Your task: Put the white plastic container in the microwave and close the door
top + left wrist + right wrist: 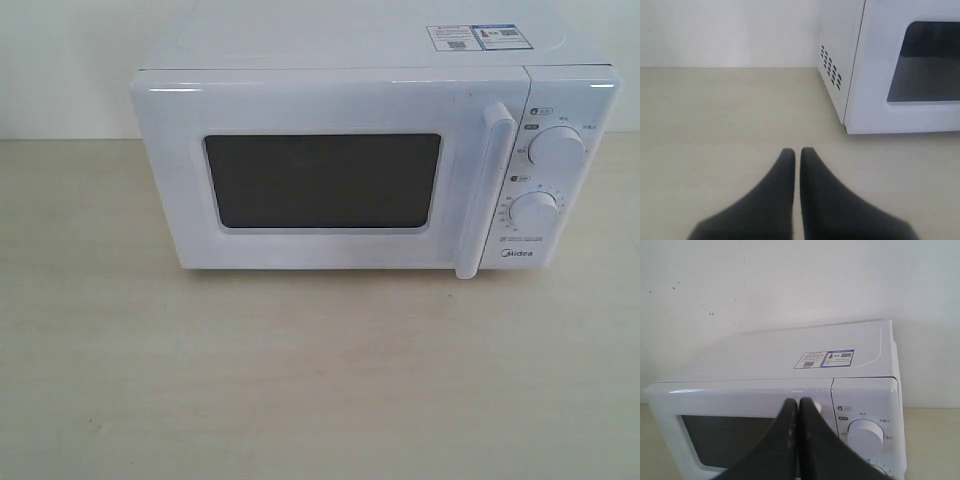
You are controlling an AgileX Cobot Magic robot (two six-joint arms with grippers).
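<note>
The white microwave (375, 140) stands on the pale counter (300, 380) against a white wall. Its door (325, 105) is shut, with the long handle (483, 190) upright beside two round dials (557, 148). "Midea" (517, 254) is printed under the lower dial. The marks around the dials and the print on the top stickers (473, 37), which carry QR codes, are too small to read. The dark window (322, 182) does not show whether the white plastic container is inside.

The left hand (797, 150) hangs over bare counter near the vented side (831, 67), its fingers nearly together and holding nothing. The right hand (798, 401) is closed and empty before the door's top edge.
</note>
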